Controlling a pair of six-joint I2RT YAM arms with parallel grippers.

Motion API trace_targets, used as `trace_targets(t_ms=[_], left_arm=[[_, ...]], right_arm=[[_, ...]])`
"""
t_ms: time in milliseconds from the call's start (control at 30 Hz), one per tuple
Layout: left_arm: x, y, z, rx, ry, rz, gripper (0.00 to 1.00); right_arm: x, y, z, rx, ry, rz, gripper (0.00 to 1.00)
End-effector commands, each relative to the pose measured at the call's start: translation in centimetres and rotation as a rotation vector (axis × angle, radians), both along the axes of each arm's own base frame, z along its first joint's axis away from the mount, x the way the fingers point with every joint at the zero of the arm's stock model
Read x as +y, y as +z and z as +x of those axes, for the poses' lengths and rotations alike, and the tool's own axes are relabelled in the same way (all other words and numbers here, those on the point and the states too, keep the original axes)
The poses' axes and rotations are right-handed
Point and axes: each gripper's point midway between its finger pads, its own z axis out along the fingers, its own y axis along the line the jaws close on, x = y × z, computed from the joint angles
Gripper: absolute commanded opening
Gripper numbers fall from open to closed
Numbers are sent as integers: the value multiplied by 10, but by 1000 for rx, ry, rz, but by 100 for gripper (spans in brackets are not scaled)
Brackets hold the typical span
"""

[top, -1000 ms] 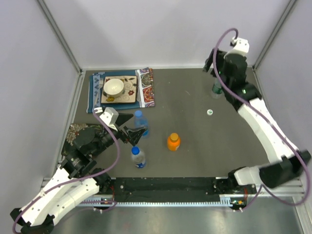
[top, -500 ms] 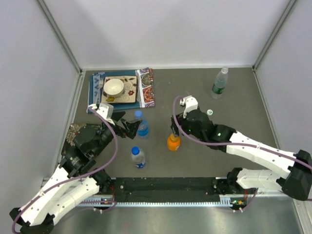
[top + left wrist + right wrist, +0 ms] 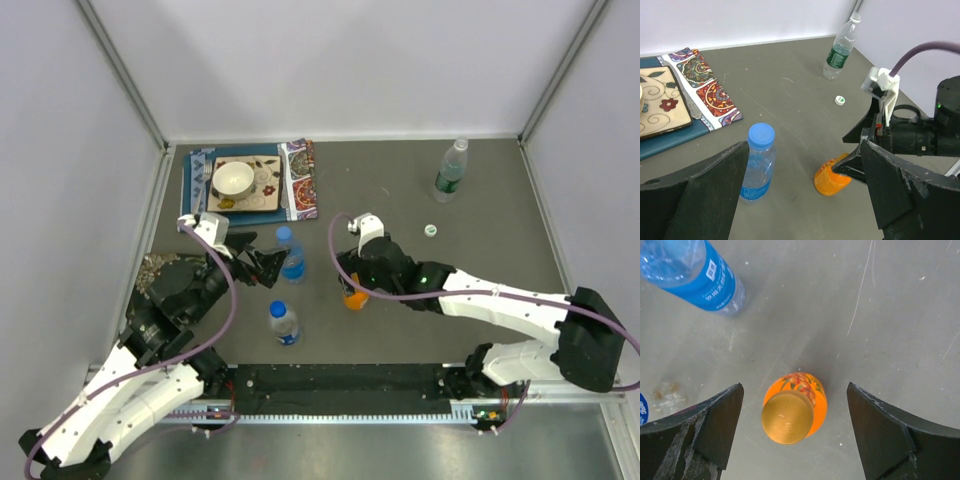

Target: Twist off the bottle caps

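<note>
The short orange bottle (image 3: 807, 390) stands upright with its gold cap (image 3: 787, 417) on. My right gripper (image 3: 795, 387) is open and hangs over it, one jaw on each side, touching nothing. In the top view the right gripper (image 3: 352, 283) hides most of the orange bottle (image 3: 353, 296). My left gripper (image 3: 262, 262) is open and empty beside a clear bottle (image 3: 290, 262) with a blue cap (image 3: 285, 235). A second blue-capped bottle (image 3: 284, 324) stands nearer. The greenish bottle (image 3: 451, 172) stands far right, and a white cap (image 3: 430, 230) lies loose on the table.
A patterned mat (image 3: 300, 180) with a plate and white bowl (image 3: 232, 178) lies at the far left. A speckled object (image 3: 165, 268) sits by the left wall. A black rail (image 3: 340, 385) runs along the near edge. Walls close in three sides.
My right arm has swung from the greenish bottle in the far right corner to above the orange bottle. My left gripper has shifted slightly beside the blue-capped bottle.
</note>
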Motion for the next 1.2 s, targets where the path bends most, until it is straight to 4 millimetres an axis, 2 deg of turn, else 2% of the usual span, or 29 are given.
trace_targets(t_ms=[0,200,433,567,700,733,800,833,867,900,933,967,1000,1067,1100,1133,1167], left_arm=[[2,10,-4,-24,-2,-29,98],[2,7,-5,-21,-8,-25,99],[3,2,-7,-15,-12,-26,98],[1,-1,-8,-8,-19,-28,99],[3,2,-5,-10,0,-35,98],[10,3,2,-5,59,-41,98],[17,11,7,-7,110,-68,99],[16,13,11,-7,124,-62,99],[18,16,14,-10,139,-61,98],[17,25,15,-20,139,-71,98],[12,25,20,-8,136,-59,98],[8,29,22,-9,124,-60,98],[5,42,22,-24,110,-69,98],[-9,48,28,-25,66,-44,99],[-17,63,25,-47,24,-58,98],[-25,63,30,-37,3,-50,99],[-32,73,30,-59,-29,-66,99]], right_arm=[[10,-7,-5,15,1,33,84],[5,-20,-5,29,-18,3,75],[3,-34,-12,70,-13,-11,56],[1,-27,-12,61,-25,4,46],[-8,27,-5,-38,-60,84,42],[-13,61,-1,-99,-83,138,38],[-18,94,1,-164,-86,176,26],[-23,122,3,-210,-98,215,8],[-26,134,4,-231,-101,216,1],[-29,144,8,-241,-116,223,0],[-28,164,8,-251,-107,256,0],[-29,167,9,-231,-108,258,0],[-29,173,9,-217,-105,282,0],[-26,191,11,-168,-79,382,0],[-26,197,12,-149,-72,420,0],[-25,207,13,-123,-41,471,0],[-25,212,12,-92,-26,517,0]])
